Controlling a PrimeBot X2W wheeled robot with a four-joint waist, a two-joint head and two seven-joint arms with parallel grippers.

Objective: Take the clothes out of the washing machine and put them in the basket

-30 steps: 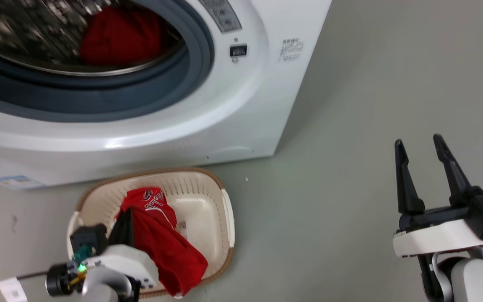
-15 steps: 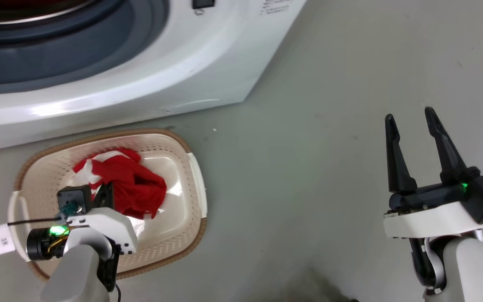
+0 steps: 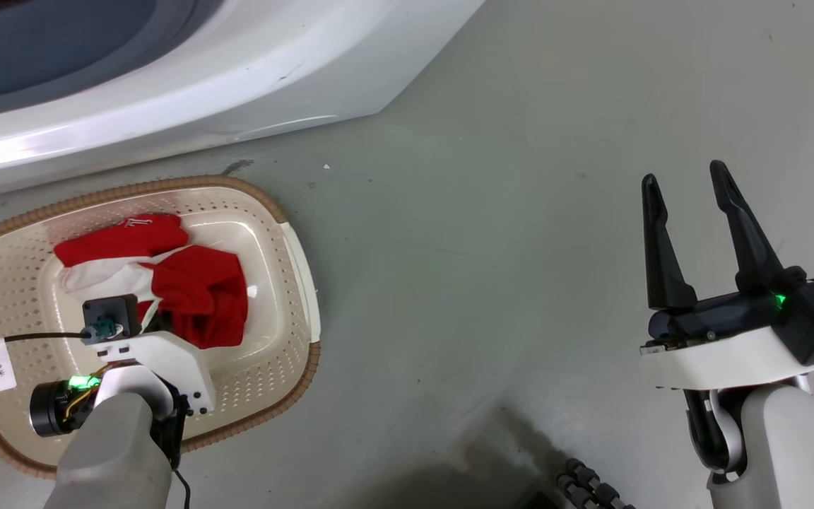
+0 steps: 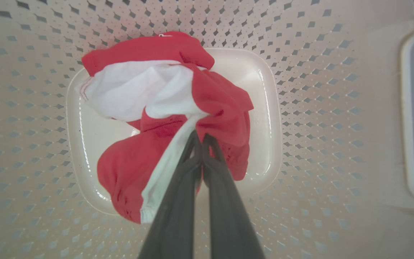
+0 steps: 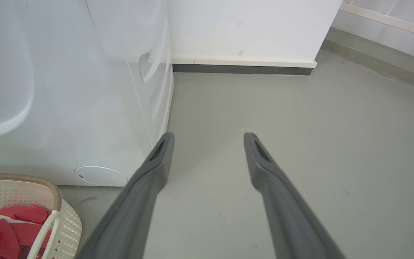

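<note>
The basket (image 3: 304, 272) sat on the grey floor (image 3: 492, 233), just in front of the washing machine (image 3: 202, 92), whose white front curved across the top of the head view. The clothes (image 3: 198, 297) lay inside the basket, heaped over its smooth bottom panel. They were mostly bright red fabric, with a white cloth (image 4: 135, 90) folded across the upper part of the pile and a white stripe running down through the red.

The left arm (image 3: 117, 438) reached down into the basket from above, its wrist over the near half. In the left wrist view the left jaws were pressed tightly together with no gap between them. Their tips met at a point where the red fabric and the white stripe gathered, so they were closed on the clothes. The basket's perforated walls rose on all sides around the pile.

The right jaws stood wide apart and held nothing. They hung over bare floor, well away from the basket, with the fingers (image 3: 658, 247) pointing up the head view. In the right wrist view they pointed past the machine's front corner toward a white wall (image 5: 246, 28) with a dark skirting board (image 5: 243, 69).
</note>
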